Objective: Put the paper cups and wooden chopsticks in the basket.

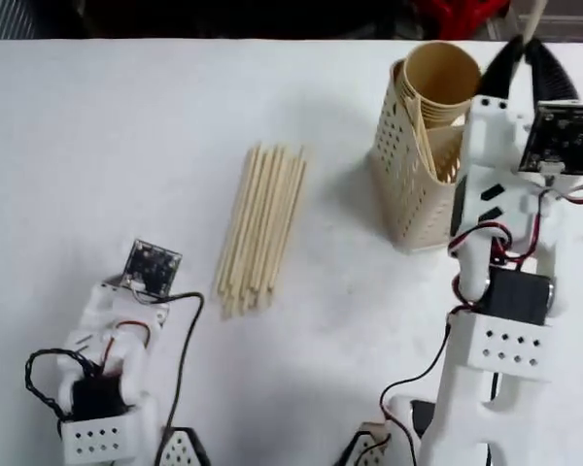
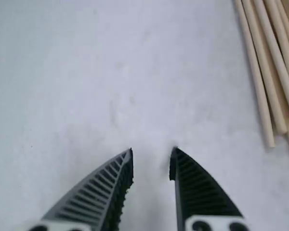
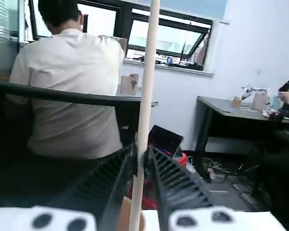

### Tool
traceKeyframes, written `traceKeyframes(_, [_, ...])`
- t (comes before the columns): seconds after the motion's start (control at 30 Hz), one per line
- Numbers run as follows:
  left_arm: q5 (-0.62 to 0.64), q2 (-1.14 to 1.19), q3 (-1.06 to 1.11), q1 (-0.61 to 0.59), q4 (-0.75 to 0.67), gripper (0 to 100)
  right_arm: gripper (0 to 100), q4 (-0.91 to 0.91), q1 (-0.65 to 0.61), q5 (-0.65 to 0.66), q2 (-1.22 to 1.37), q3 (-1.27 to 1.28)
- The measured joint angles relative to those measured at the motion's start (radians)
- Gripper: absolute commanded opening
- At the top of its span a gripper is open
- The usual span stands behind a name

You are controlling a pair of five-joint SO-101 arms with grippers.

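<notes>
White bench (image 1: 126, 126), left hand (image 2: 151, 159) low over it, fingers apart, holding nothing. The loose pile of chopsticks (image 1: 262, 228) lies near it. Farther back the basket (image 1: 403, 165) has paper cups (image 1: 445, 73) stacked inside, and the right hand (image 3: 143, 161) beside it is clamped on one chopstick (image 3: 148, 72).

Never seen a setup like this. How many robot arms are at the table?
2. The left arm sits at the table's near left, beside the chopstick pile. The right arm stands by the basket, holding one chopstick. None looks hidden.
</notes>
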Motion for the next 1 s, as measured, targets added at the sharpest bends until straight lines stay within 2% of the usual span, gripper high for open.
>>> traceKeyframes(0.13, [0.0,0.0,0.0,0.0,0.0,14,1.7,0.0,-0.04,0.0,0.084,0.06])
traceKeyframes(0.43, [0.0,0.0,0.0,0.0,0.0,14,1.9,0.006,-0.038,0.0,0.227,0.072])
traceKeyframes(0.53, [0.0,0.0,0.0,0.0,0.0,14,5.0,0.089,-0.038,0.0,0.203,0.072])
traceKeyframes(0.7, [0.0,0.0,0.0,0.0,0.0,14,20.8,0.308,-0.034,0.0,0.043,0.072])
traceKeyframes(0.77, [0.0,0.0,0.0,0.0,0.0,14,23.7,0.394,-0.034,0.0,-0.034,0.072])
traceKeyframes(0.9, [0.0,0.0,0.0,0.0,0.0,14,18.7,0.522,-0.043,0.012,-0.198,0.072])
traceKeyframes(1.0, [0.0,0.0,0.0,0.0,0.0,14,13.2,0.632,-0.147,0.11,-0.298,0.071])
